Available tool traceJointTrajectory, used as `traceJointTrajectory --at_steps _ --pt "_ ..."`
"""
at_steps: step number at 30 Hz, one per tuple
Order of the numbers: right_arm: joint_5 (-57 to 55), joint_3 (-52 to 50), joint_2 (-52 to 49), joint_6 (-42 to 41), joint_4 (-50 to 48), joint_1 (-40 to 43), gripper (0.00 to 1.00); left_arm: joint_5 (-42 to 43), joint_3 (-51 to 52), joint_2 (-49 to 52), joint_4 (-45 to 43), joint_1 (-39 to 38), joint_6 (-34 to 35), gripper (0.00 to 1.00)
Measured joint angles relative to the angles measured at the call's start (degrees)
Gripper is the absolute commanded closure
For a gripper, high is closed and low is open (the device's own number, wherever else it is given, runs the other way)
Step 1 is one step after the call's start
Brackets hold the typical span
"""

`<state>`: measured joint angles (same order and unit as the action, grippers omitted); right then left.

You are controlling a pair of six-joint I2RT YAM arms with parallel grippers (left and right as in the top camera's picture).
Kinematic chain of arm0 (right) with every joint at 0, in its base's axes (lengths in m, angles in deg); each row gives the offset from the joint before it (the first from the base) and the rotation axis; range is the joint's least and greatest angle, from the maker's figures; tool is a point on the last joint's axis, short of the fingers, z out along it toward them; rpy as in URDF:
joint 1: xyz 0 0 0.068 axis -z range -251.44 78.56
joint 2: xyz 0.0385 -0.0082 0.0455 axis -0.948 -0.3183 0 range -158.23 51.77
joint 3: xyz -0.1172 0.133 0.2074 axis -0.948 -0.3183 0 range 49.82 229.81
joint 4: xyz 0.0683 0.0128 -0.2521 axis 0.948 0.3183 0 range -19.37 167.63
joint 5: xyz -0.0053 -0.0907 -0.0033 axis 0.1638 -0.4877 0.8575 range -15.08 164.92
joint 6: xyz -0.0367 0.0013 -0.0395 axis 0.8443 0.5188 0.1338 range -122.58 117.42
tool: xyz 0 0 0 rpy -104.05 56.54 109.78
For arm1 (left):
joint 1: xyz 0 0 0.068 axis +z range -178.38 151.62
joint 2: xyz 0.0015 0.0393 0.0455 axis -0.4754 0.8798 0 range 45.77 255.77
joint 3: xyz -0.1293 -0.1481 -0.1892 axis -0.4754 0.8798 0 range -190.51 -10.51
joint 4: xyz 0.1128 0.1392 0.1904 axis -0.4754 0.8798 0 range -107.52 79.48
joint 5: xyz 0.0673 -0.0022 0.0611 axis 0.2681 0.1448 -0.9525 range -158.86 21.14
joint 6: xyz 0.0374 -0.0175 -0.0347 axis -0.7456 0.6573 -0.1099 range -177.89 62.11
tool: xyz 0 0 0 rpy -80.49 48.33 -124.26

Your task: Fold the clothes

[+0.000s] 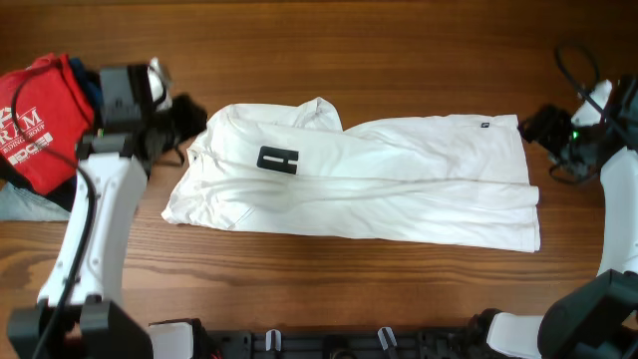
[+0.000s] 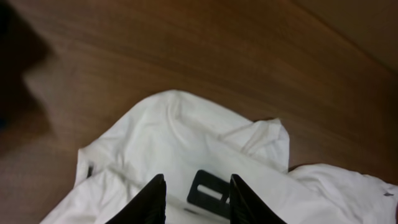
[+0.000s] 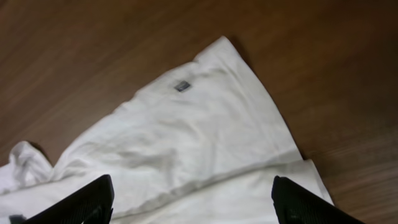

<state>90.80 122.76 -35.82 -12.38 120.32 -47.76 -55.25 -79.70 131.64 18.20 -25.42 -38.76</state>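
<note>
The white T-shirt [image 1: 399, 184] lies flat across the middle of the table, folded lengthwise into a long band. Its black print [image 1: 278, 160] faces up near the left end. My left gripper [image 1: 189, 125] hovers at the shirt's left, collar end. In the left wrist view its fingers [image 2: 198, 178] are open and empty above the shirt [image 2: 168, 134], just short of the print [image 2: 208, 194]. My right gripper [image 1: 535, 125] is at the shirt's far right corner. In the right wrist view its fingers [image 3: 189, 182] are wide open and empty over the hem [image 3: 205, 143].
A red shirt with white lettering [image 1: 40, 120] is bunched at the left edge, with a blue garment [image 1: 90, 85] behind it and a pale cloth [image 1: 22, 204] below. Black cables [image 1: 578, 70] hang at the right. Wooden table [image 1: 349, 50] all round.
</note>
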Motion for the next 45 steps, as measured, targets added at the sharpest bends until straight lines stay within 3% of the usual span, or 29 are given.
traceJointTrajectory --at_steps 3,6,8,10,18,26,29,30,31,32,36,40,45 --pt "0.9 4.7 -2.8 2.3 3.1 -2.8 0.1 -0.6 -12.6 12.1 3.3 -1.0 -1.9 0.5" --pt "1.1 4.8 -4.8 2.6 4.0 -3.1 0.08 -0.7 -23.0 24.3 7.1 -1.5 -4.5 0.48" --pt "1.0 4.8 -5.0 2.6 4.1 -3.1 0.08 -0.7 -27.5 31.3 6.7 -2.8 -6.1 0.47" --pt "1.0 4.8 -5.0 2.6 4.1 -3.1 0.08 -0.7 -28.4 35.7 4.9 -5.2 -8.0 0.39" --pt "1.0 4.8 -5.0 2.6 5.0 -3.1 0.07 -3.1 -29.3 40.2 -5.8 -18.9 -18.4 0.32" --pt "0.8 4.8 -5.0 2.6 5.0 -3.1 0.05 -3.5 -29.4 45.0 -3.6 -22.8 -19.3 0.31" --pt "0.8 4.8 -5.0 2.6 5.0 -3.1 0.05 -3.5 -29.5 45.1 -2.1 -23.5 -19.4 0.43" --pt "0.8 4.8 -5.0 2.6 5.0 -3.1 0.06 -3.7 -29.6 45.4 -2.0 -23.5 -19.7 0.73" --pt "0.8 4.8 -5.0 2.6 4.9 -3.1 0.07 -3.9 -29.9 45.7 -1.9 -23.5 -19.9 0.95" --pt "0.8 4.8 -5.0 2.6 4.9 -3.1 0.11 -4.0 -30.1 45.9 -1.9 -23.5 -19.9 0.96" --pt "0.6 4.8 -5.1 2.8 2.5 -3.1 0.11 -5.4 -30.3 46.4 -2.3 -23.2 -19.6 0.96" --pt "0.6 4.8 -9.8 2.9 -1.7 -3.1 0.1 -5.0 -30.9 46.3 -2.7 -20.9 -12.6 0.96" --pt "0.6 4.8 -21.5 4.4 -14.6 -3.7 0.09 2.3 -31.0 45.6 -3.7 -14.9 -3.5 0.96"
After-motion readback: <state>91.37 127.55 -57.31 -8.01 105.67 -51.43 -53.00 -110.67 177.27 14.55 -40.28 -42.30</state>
